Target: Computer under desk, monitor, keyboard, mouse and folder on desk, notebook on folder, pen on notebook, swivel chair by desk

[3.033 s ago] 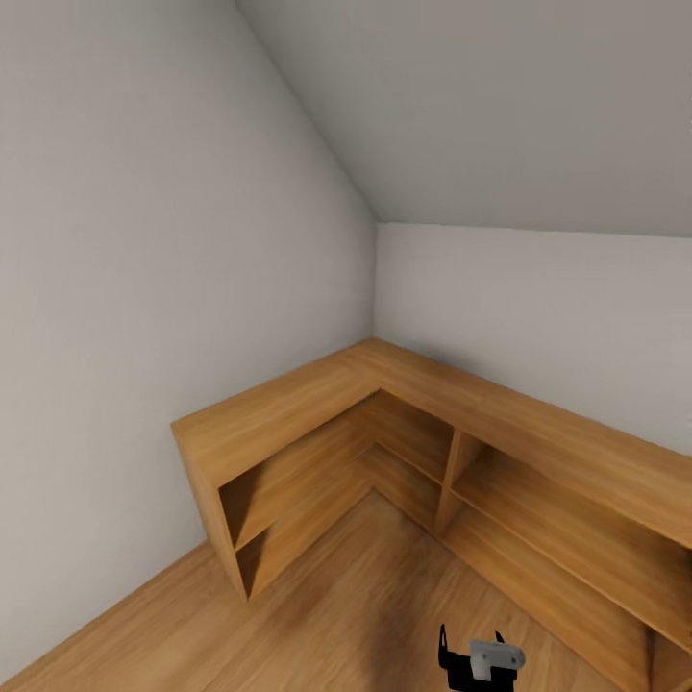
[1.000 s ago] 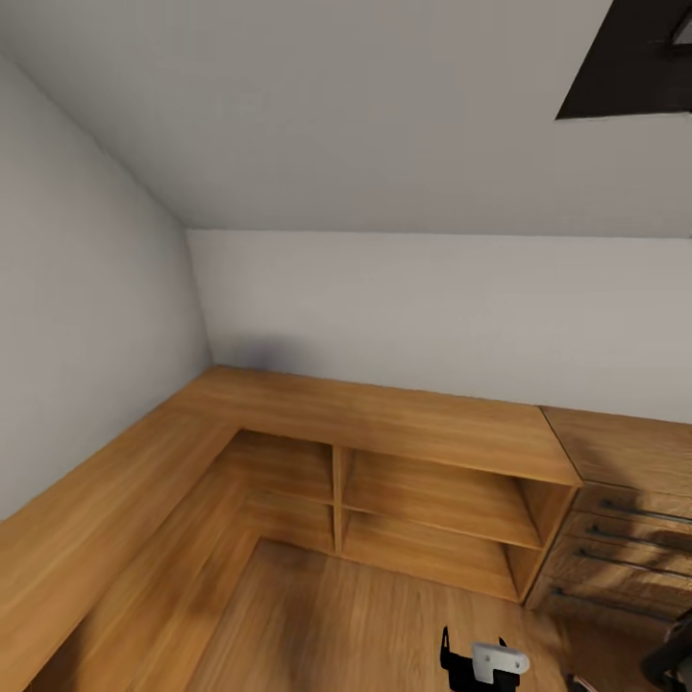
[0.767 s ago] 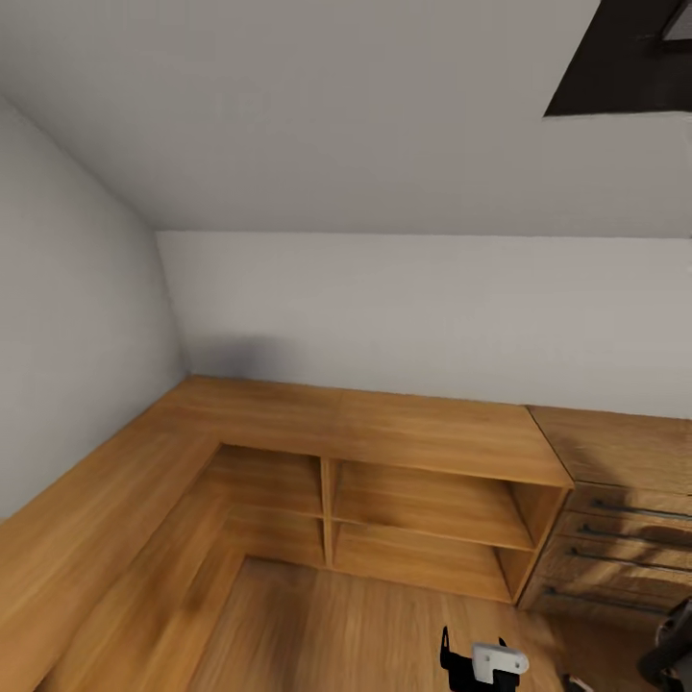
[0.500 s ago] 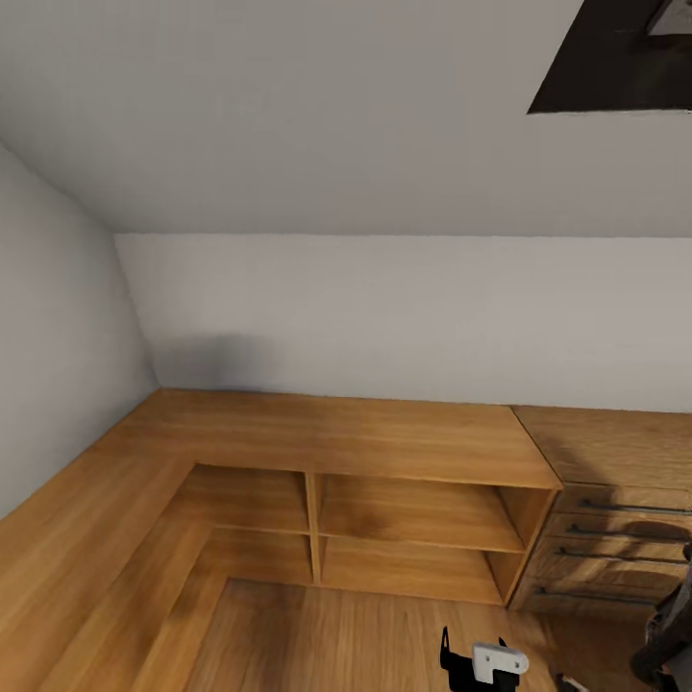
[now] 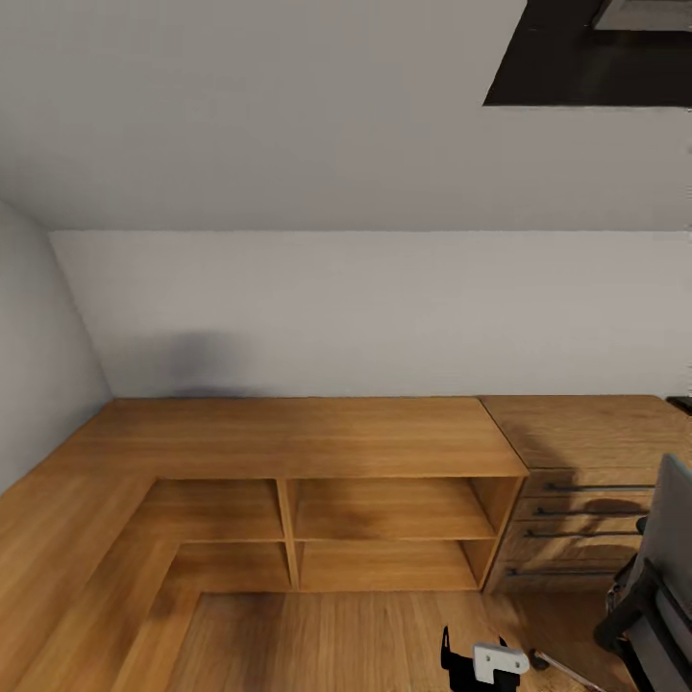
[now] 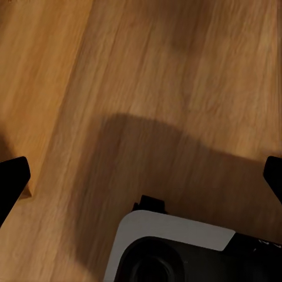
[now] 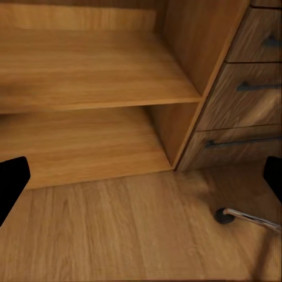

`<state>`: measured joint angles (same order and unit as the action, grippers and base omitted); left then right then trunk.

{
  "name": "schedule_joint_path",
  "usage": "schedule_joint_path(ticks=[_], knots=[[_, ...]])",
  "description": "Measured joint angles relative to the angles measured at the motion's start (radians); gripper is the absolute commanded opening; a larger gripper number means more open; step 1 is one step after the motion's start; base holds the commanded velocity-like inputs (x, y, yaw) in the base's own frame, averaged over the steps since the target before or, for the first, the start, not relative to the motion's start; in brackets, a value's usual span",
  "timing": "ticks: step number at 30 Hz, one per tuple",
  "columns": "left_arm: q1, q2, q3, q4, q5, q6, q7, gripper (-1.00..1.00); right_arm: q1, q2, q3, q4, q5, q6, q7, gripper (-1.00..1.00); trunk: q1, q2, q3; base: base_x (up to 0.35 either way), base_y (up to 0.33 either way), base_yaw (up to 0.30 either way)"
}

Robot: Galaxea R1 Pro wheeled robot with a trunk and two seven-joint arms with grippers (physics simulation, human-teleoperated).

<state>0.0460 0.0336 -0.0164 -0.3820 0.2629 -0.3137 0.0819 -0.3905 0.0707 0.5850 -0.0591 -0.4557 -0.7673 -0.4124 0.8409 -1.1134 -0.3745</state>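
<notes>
Shelf unit (image 5: pixel 288 452): an L-shaped wooden run with open cubbies, filling the left and centre of my head view, against the white wall.
Drawers (image 5: pixel 577 509): just right of the shelf unit, dark bar handles.
Swivel chair (image 5: pixel 663 567): lower right edge of my head view; one caster (image 7: pixel 223 215) rests on the wood floor (image 6: pixel 176 88) near the drawers.
My left gripper (image 6: pixel 141 176): fingertips wide apart, holding nothing, above the floor.
My right gripper (image 7: pixel 141 176): fingertips wide apart, empty, facing the lower shelves.
</notes>
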Motion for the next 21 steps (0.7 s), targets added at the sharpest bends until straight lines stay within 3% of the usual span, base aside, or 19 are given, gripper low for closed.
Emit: schedule_joint_path(ticks=[10, 11, 12, 21], knots=[[0.000, 0.000, 0.000, 0.000, 0.000, 0.000, 0.000, 1.00, 0.000, 0.000, -0.001, 0.000, 0.000, 0.000, 0.001, 1.00, 0.000, 0.000, -0.009, 0.004, 0.034, -0.219], [0.000, 0.000, 0.000, 0.000, 0.000, 0.000, 0.000, 1.00, 0.000, 0.000, -0.001, 0.000, 0.000, 0.000, 0.001, 1.00, 0.000, 0.000, -0.009, 0.263, 0.206, -0.298], [0.000, 0.000, -0.001, -0.001, 0.000, 0.000, 0.000, 1.00, 0.000, -0.002, -0.047, -0.001, -0.028, -0.002, -0.001, 1.00, -0.001, 0.000, -0.009, 0.276, 0.201, -0.298], [0.000, 0.000, -0.001, -0.001, 0.000, 0.000, 0.000, 1.00, 0.000, -0.002, -0.058, -0.001, -0.037, -0.002, 0.001, 1.00, 0.000, 0.000, -0.005, 0.261, 0.097, -0.300]])
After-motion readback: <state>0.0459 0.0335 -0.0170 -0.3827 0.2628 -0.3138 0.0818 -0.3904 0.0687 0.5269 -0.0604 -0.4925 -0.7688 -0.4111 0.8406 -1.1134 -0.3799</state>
